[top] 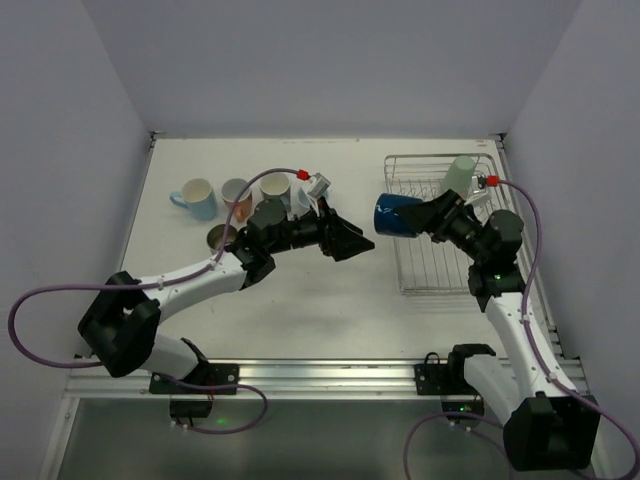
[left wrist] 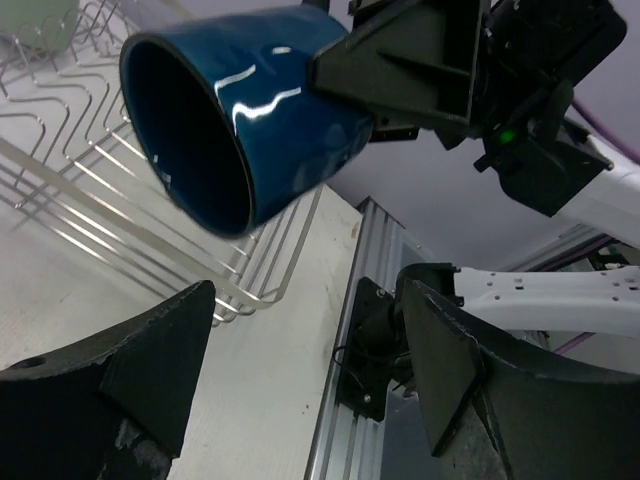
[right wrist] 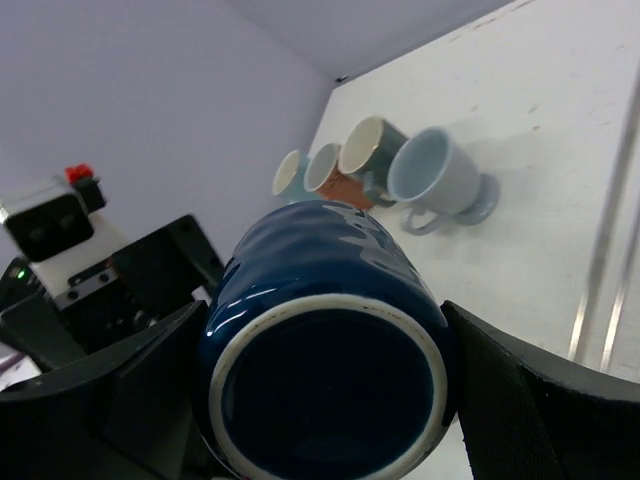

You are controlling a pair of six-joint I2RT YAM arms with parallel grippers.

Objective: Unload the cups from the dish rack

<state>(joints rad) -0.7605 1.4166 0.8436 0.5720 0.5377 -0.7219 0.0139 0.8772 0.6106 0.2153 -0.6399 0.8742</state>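
1. Your right end effector [top: 422,215] is pinching one dark blue cup [top: 395,215]. There is a finger on each side of its body. The cup lies on its side with its base towards the wrist and its mouth pointing away.
2. That mouth faces your left end effector [top: 350,238], which is spread wide and holds nothing. It sits just beside the cup's rim without touching it.
3. There is one dish rack [top: 440,270], below and behind the right end effector. The held cup hangs in the air over the rack's left edge, above the wires.
4. One cup stands in the rack: a pale green cup [top: 460,175], in the far corner beyond the right end effector.
5. Behind the left end effector, along its arm, four cups stand close together on the table [top: 330,300]:
   - a light blue cup [top: 197,197]
   - a salmon cup [top: 236,194]

   - a grey-teal cup [top: 270,212]
   - a brown cup [top: 220,237]
6. A fifth, pale blue cup beside the left wrist is partly hidden from above.
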